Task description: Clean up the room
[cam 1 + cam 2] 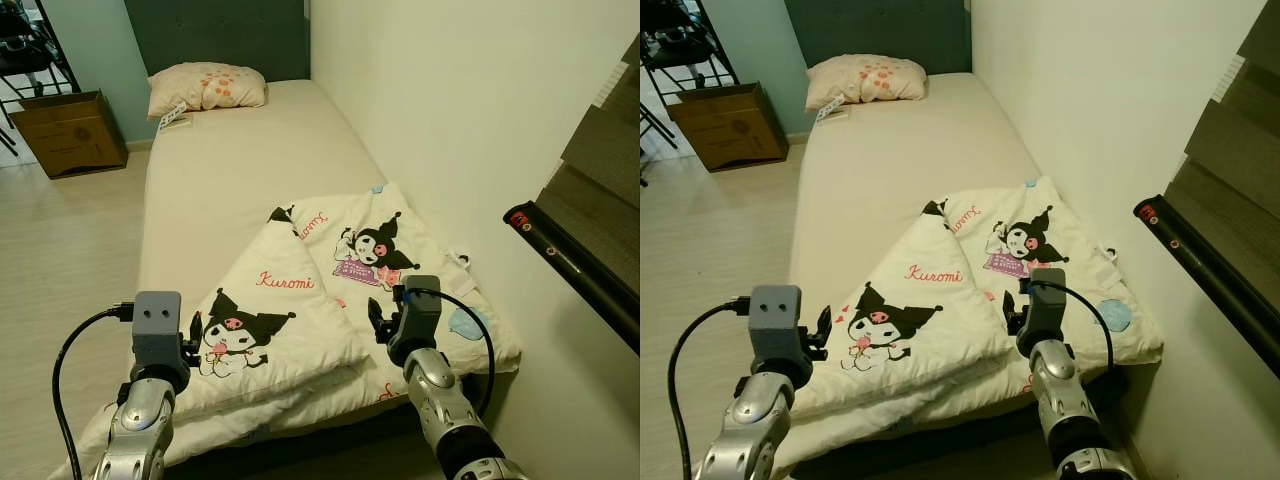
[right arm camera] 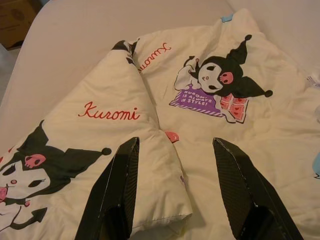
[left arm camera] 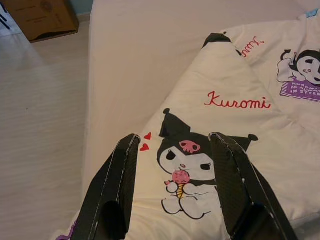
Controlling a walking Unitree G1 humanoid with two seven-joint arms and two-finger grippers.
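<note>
So the cream quilted Kuromi-print blanket [image 1: 330,300] sits half-folded at the foot of the beige bed [image 1: 230,160], pink-spotted pillow [image 1: 205,87] up at 12 o'clock. The left gripper [image 3: 175,165] and right gripper [image 2: 172,165] both hover over it, fingers spread wide, holding nothing. Risk: grabbing only the top layer could drag the fold open, or slide the overhanging edge at 6 o'clock onto the floor.

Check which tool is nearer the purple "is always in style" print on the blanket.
Right. The right tool hovers open just short of the purple print. The left tool hangs open over the ice-cream character, across the folded flap.
</note>
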